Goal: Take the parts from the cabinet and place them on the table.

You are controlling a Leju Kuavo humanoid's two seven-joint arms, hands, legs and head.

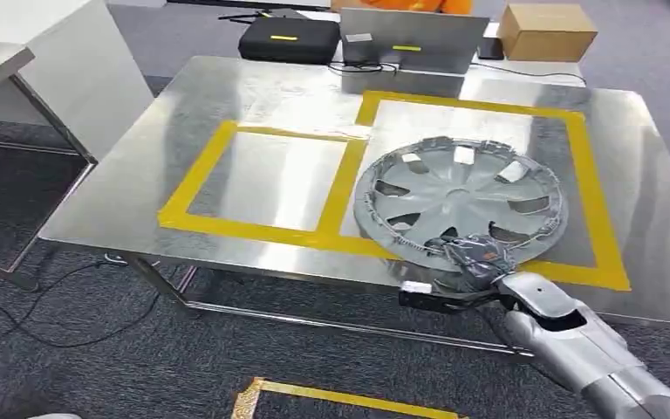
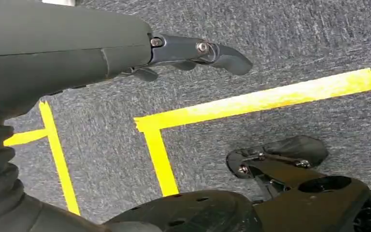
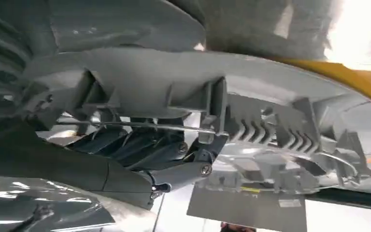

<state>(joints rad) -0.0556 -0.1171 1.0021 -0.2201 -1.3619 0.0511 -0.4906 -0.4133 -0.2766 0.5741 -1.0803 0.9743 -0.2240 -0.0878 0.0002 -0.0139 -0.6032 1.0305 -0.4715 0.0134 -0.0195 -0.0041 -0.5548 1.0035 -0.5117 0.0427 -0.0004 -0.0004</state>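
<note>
From the head view, a round silver-grey plastic wheel cover lies inside the right yellow-taped rectangle of the shiny steel table, the right hand clasping its rim at six o'clock. At the left wrist, the left hand hangs released over grey carpet. At the right wrist, dark fingers curl under the cover's ribbed rim.

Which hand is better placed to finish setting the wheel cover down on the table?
The right hand: it grips the near rim of the wheel cover, which lies over the right taped square on the table. The left hand hangs over the carpet, holding nothing.
</note>
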